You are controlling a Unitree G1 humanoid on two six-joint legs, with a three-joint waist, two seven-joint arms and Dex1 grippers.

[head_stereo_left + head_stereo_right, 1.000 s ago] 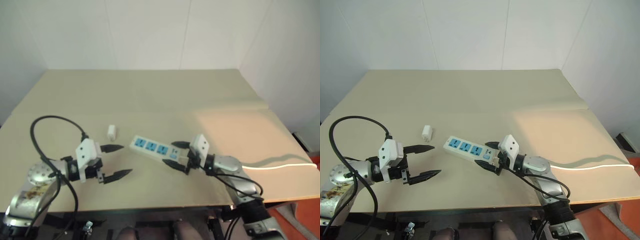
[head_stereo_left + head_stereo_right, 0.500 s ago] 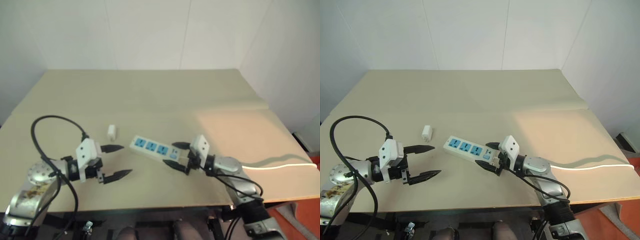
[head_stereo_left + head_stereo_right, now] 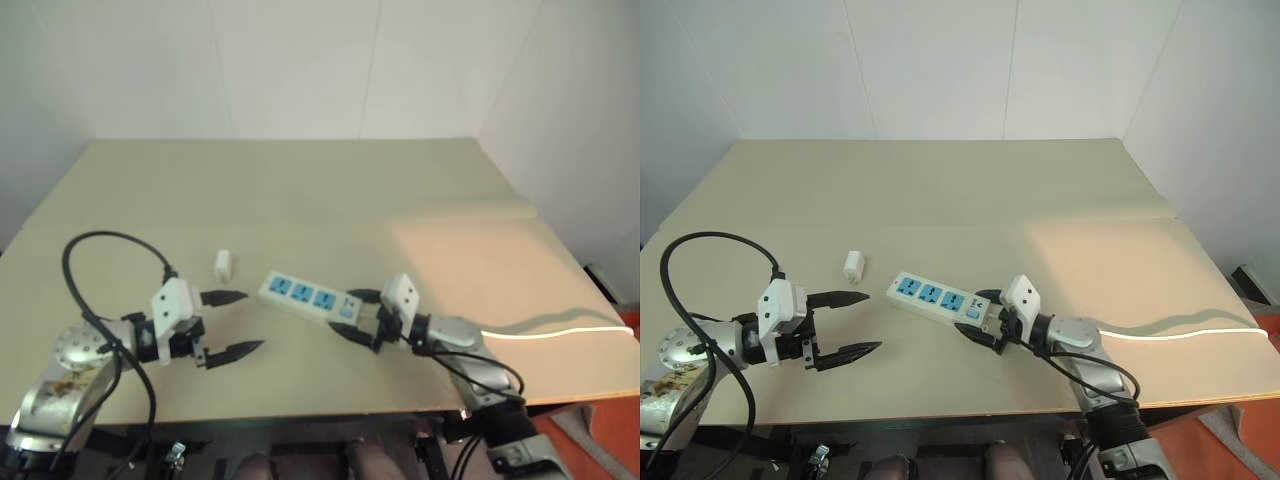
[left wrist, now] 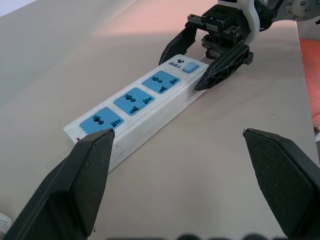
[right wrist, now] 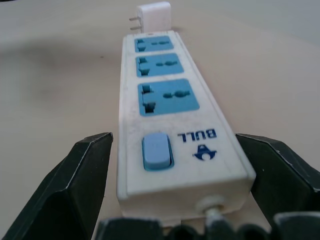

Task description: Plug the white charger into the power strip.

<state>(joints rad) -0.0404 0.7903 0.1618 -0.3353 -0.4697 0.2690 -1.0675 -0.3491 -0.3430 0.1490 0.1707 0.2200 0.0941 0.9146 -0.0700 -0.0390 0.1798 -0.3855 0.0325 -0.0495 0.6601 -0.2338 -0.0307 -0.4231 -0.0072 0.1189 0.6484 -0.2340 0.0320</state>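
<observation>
The white charger lies on its side on the tan table, left of centre, just beyond the far-left end of the power strip and apart from it. The strip lies diagonally, three blue sockets up, unoccupied. Its switch end sits between the spread fingers of the right gripper, one finger on each side; contact cannot be confirmed. The left gripper is near-left of the strip, fingers wide apart, holding nothing. A pale cord crosses the table's right edge.
</observation>
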